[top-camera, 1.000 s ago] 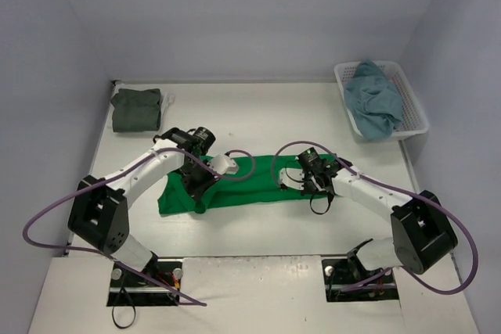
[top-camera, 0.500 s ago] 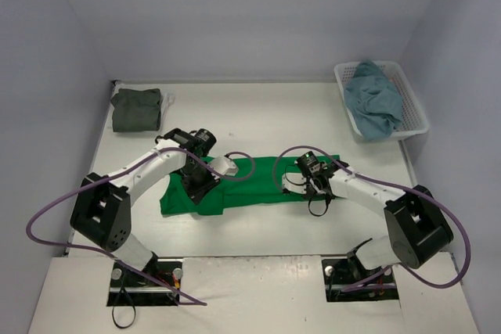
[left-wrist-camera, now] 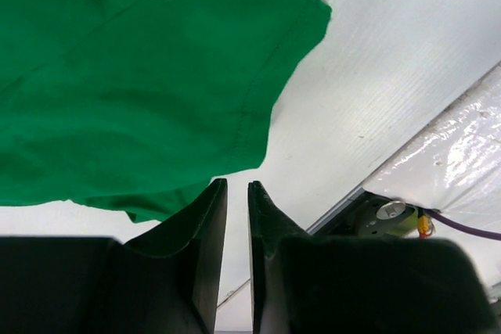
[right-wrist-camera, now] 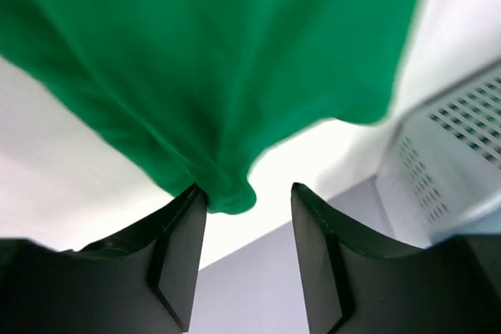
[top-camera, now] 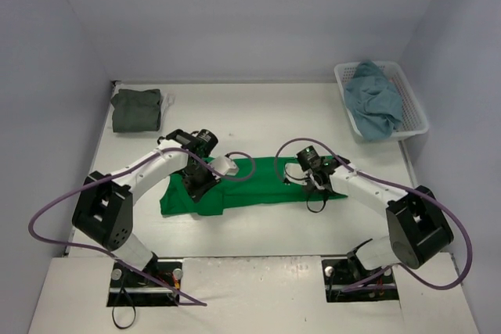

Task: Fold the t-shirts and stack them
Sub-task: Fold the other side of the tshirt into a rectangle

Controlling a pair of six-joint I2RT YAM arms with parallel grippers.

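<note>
green t-shirt (top-camera: 254, 181) spread flat at the middle of the table (top-camera: 258, 115), left end effector (left-wrist-camera: 237, 185) clenched to a thin slit at its hem, right end effector (right-wrist-camera: 248, 188) released, one finger touching a bunched edge, olive-grey t-shirt (top-camera: 136, 109) folded at far left, light blue t-shirt (top-camera: 374, 99) in the basket (top-camera: 415, 119)

T-shirts, three: one bright green (top-camera: 258, 181), one dark olive-grey (top-camera: 135, 109), one light blue (top-camera: 374, 99). Basket (top-camera: 391, 135), one. Grippers, two: left gripper (top-camera: 196, 187), right gripper (top-camera: 300, 179).
</note>
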